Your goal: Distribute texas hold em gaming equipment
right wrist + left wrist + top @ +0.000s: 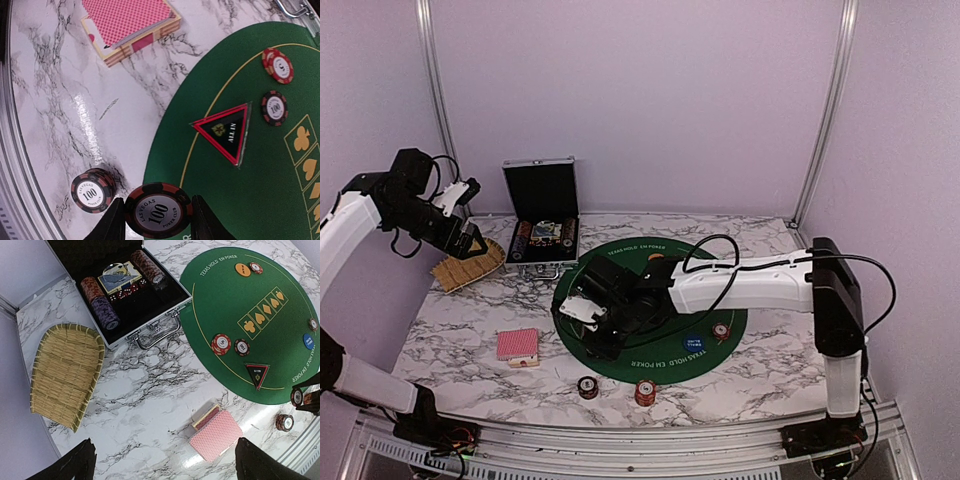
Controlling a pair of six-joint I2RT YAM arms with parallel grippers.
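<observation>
One dark poker chip (158, 212), marked 100, is held face up and tilted between the two fingers of the right gripper (158, 222), which is closed on it from both sides. This gripper is at the near left edge of the round green mat (260, 200); whether the chip touches the felt, I cannot tell. Just left of it a stack of dark chips (92, 190) sits on the desk (55, 100), close to the near edge. Farther onto the mat lies the black triangular marker (225, 131), and beyond it a second dark chip (274, 106) lies beside two overlapping red-white chips, apart from them. Some red-backed playing cards (127, 22) lie in a pile on the bare desk, well left of the mat.

Across the mat, the orange button (243, 269) is at the far side and the blue button (308, 341) at the right side.

Both fingers of the left gripper (167, 465) are spread wide with nothing between them. It hangs high over the far left of the desk, near a woven tray (65, 370).

White marble with grey veins covers the desk. An open silver case (165, 310) with chip rolls inside stands at the far edge. Plain lilac walls (640, 100) with metal posts (432, 80) close the room.
</observation>
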